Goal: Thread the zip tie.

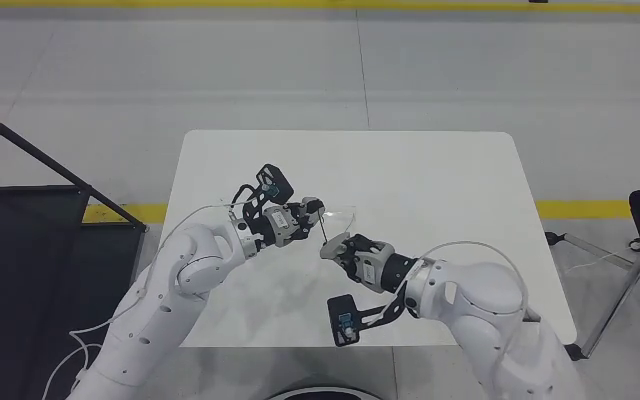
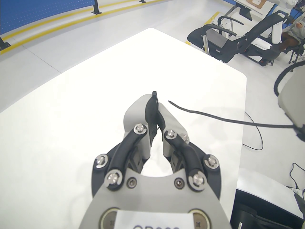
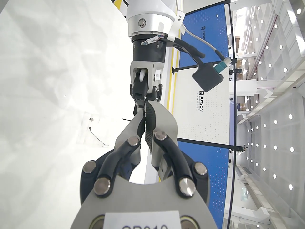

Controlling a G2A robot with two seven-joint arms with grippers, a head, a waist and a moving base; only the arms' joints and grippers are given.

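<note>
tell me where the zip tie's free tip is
In the left wrist view the zip tie runs in from the right gripper, its tip just beside the shut left gripper, above the table.

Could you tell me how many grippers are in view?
2: left gripper above the table, jaws shut on the zip tie; right gripper close beside it, holding its strap.

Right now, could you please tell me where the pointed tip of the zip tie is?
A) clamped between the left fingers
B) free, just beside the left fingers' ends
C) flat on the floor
B: in the left wrist view the zip tie ends in a pointed tip, free just beside the shut fingers of the left gripper, while the right gripper holds its strap.
</note>
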